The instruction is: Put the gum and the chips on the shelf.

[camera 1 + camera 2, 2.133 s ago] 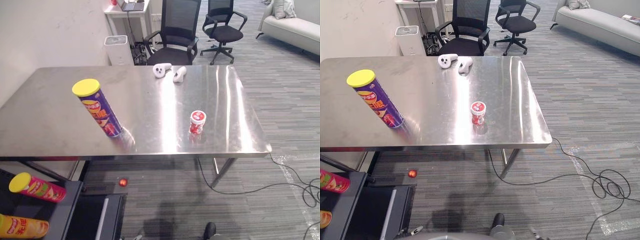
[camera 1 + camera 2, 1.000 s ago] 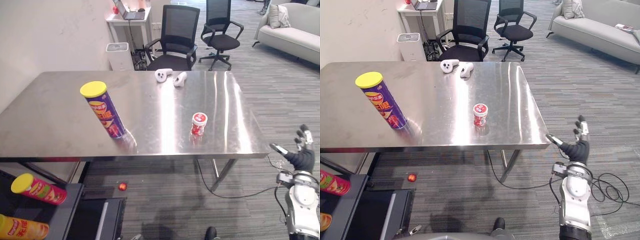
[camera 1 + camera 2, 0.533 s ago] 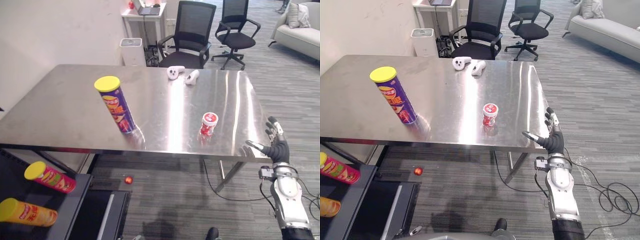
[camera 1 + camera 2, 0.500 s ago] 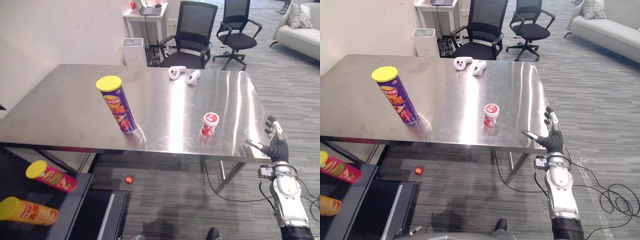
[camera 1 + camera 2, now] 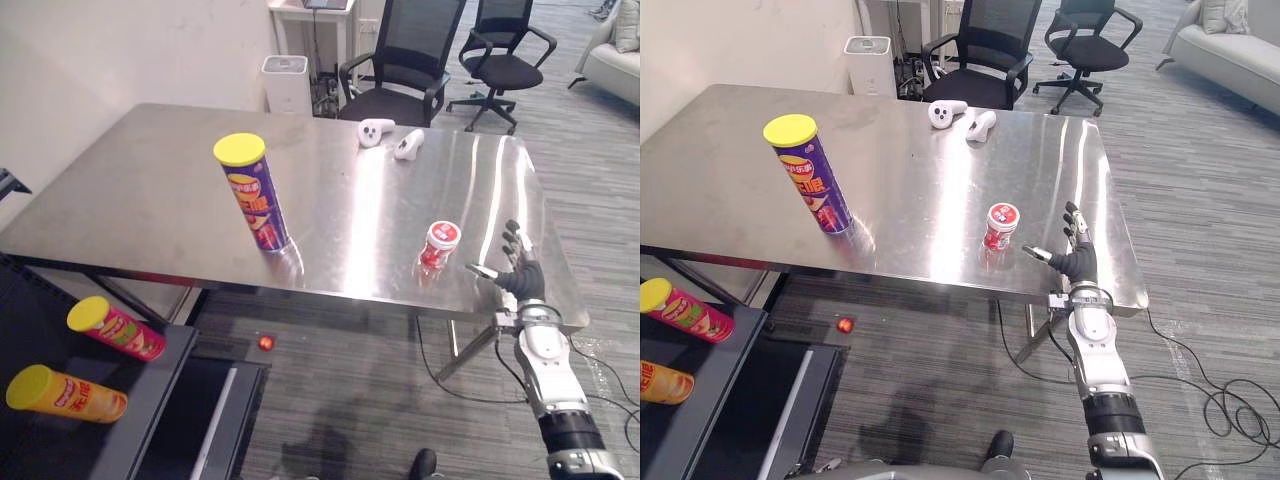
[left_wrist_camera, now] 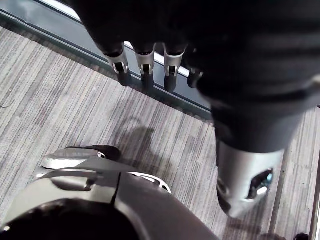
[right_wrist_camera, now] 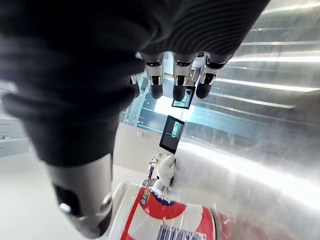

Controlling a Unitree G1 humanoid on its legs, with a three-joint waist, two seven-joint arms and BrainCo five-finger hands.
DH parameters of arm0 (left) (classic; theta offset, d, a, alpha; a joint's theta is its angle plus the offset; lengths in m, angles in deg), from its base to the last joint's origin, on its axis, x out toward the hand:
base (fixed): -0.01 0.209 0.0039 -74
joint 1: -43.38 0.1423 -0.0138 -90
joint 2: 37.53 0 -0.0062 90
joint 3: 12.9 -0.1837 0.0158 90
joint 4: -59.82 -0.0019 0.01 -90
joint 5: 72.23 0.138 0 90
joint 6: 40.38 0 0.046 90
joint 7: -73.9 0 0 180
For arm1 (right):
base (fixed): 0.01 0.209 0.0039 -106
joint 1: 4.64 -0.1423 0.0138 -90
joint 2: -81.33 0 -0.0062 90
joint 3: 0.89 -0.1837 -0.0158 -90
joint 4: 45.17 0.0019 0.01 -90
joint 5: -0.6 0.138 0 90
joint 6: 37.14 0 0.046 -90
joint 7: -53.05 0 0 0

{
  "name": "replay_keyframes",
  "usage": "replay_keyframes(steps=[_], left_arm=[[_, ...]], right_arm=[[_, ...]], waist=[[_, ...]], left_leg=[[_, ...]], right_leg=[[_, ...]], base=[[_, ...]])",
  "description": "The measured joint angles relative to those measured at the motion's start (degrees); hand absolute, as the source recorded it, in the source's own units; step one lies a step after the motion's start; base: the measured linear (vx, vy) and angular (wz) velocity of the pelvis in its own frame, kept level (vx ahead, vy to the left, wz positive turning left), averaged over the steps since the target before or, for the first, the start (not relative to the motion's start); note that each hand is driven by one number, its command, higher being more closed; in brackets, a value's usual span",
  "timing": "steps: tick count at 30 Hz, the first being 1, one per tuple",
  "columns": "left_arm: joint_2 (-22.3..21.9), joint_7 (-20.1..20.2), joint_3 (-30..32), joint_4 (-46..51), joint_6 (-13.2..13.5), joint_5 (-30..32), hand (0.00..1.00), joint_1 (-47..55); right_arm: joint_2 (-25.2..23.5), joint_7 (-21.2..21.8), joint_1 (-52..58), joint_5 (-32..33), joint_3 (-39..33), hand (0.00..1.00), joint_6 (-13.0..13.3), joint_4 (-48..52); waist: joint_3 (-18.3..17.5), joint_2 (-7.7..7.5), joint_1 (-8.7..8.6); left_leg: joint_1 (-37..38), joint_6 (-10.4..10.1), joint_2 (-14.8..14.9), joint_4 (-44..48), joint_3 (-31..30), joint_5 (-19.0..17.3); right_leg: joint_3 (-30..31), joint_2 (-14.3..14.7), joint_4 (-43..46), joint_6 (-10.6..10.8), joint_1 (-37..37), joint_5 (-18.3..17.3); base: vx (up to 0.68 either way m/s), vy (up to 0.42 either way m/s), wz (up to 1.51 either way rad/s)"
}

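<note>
steel table point(image 5: 150, 195) | two white controllers point(image 5: 376, 131) at far edge | black chairs point(image 5: 412, 40) behind | red ball point(image 5: 265, 343) on floor point(image 5: 350, 400)

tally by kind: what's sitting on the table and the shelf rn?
Chip cans: 3 (purple one upright on the table; pink one and orange one upright on the shelf)
Gum jar: 1, on the table
White controllers: 2, near the table's far edge
Total: 6
</note>
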Motion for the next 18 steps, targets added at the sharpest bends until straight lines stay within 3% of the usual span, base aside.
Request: replay_keyframes(steps=[18], left_arm=[[0.1, -0.5, 0.1, 0.4, 0.0, 0.0, 0.00, 0.0]], right_arm=[[0.5, 0.5, -5.4, -1.5, 5.1, 0.00, -0.7, -4.0]], waist=[[1.9, -0.30, 1.49]], left_leg=[[-1.0, 0.4, -0.7, 0.0, -1.5, 0.2]], right_leg=[[-0.9, -0.7, 0.0, 0.1, -0.4, 0.1]], base=[[0.00, 0.001, 0.02]])
